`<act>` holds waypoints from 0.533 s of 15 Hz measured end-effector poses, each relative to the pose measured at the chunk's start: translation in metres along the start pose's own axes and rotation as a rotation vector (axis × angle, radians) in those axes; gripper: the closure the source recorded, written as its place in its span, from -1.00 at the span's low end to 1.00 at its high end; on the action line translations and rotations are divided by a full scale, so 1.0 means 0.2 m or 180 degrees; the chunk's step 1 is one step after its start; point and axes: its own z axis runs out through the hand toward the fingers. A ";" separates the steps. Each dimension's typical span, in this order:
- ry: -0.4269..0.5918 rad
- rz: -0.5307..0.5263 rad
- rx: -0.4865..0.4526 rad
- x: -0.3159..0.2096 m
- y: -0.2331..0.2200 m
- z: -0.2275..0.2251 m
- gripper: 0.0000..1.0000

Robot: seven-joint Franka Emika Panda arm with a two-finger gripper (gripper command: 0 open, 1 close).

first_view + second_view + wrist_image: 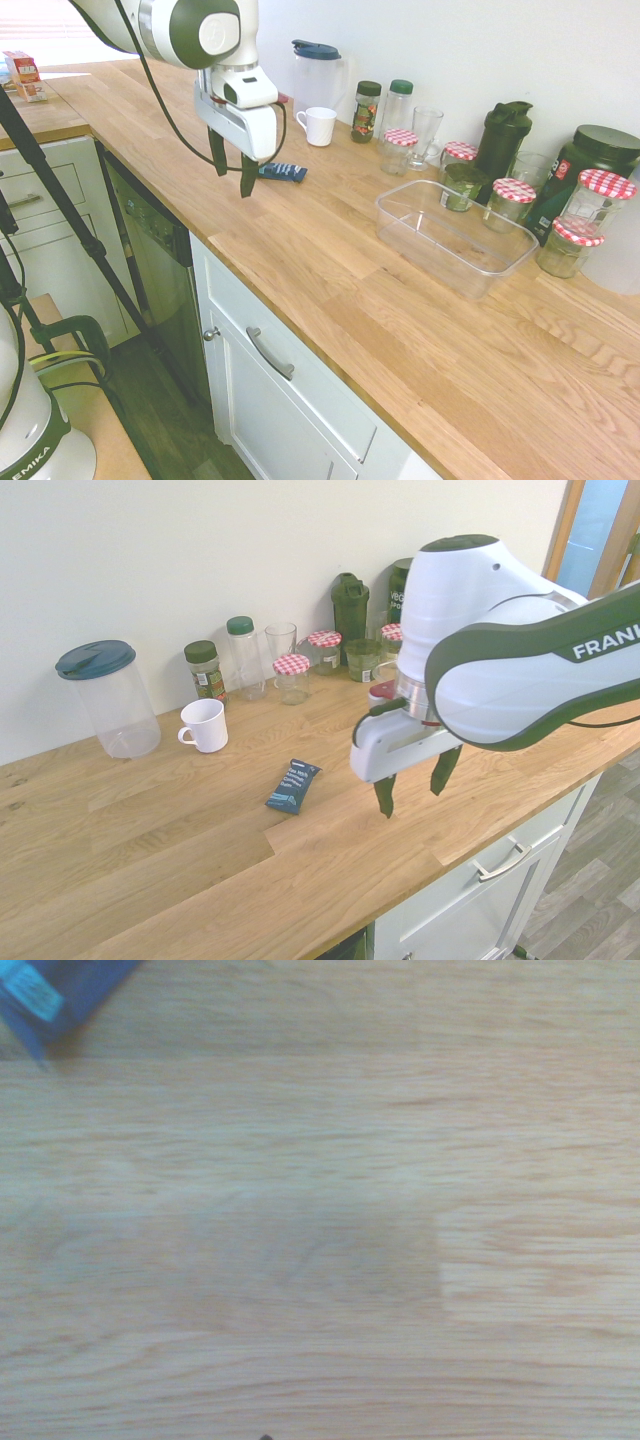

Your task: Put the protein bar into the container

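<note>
The protein bar [294,785], in its dark blue wrapper, lies flat on the wooden countertop [150,860], near a white mug [205,725] and well apart from the container [455,236]; the clear plastic tub sits empty further along the counter, beside red-checked jars [513,203]; the white arm's gripper [412,785] hangs above the wood just beside the bar, pointing down, fingers spread, holding nothing; a corner of the wrapper shows in the wrist view; nothing is done yet; grasping, carrying and dropping all remain.
</note>
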 end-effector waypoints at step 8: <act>-0.0312 0.0801 0.0067 -0.06 -0.52 -0.01 -1.00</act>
